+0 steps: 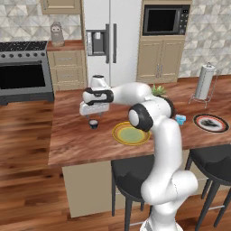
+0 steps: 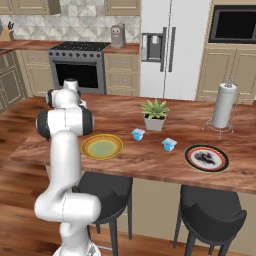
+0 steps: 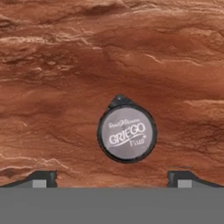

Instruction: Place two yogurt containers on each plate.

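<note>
Dark yogurt cup [image 3: 127, 134] beneath gripper [image 3: 112, 179] (spread)

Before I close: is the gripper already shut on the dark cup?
No. The gripper is open, its fingertips spread wide beside the dark cup.

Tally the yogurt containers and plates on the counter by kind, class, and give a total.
Dark round yogurt cup: 1
Light blue yogurt cups: 2
Yellow-rimmed plate: 1
Dark-rimmed white plate: 1
Total: 5
</note>
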{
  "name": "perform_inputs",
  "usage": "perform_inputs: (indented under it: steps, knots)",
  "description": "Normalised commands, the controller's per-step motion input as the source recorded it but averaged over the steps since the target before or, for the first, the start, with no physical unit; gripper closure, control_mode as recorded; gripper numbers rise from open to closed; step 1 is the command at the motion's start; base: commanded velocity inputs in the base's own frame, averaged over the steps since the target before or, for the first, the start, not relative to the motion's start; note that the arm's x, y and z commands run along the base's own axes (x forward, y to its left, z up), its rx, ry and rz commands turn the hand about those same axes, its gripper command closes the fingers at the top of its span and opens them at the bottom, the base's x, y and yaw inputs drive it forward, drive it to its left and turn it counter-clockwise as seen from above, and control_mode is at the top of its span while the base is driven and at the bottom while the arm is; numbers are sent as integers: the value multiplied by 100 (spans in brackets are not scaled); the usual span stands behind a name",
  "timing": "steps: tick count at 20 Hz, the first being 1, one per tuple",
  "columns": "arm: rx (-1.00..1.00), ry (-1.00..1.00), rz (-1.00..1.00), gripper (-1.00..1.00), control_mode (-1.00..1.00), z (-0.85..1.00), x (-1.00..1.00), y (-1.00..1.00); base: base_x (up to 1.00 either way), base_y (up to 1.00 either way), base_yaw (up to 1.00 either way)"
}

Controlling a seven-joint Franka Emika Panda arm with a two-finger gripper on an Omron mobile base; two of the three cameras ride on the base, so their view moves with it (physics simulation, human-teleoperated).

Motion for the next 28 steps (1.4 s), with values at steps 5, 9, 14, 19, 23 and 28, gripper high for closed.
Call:
perform_inputs:
  steps: [5, 9, 14, 19, 23, 28]
  knots:
    - [0, 0, 0, -100, -100, -15, 7, -2, 0, 0, 0]
    - [-6, 0, 0, -100, -100, -36, 0, -1, 0, 0, 0]
    - [-2, 0, 0, -100, -100, -39, 0, 0, 0, 0, 0]
    - [0, 0, 0, -100, -100, -20, 0, 0, 0, 0, 0]
    - [0, 0, 0, -100, -100, -13, 0, 0, 0, 0, 0]
    - [0, 0, 0, -100, -100, -14, 0, 0, 0, 0, 0]
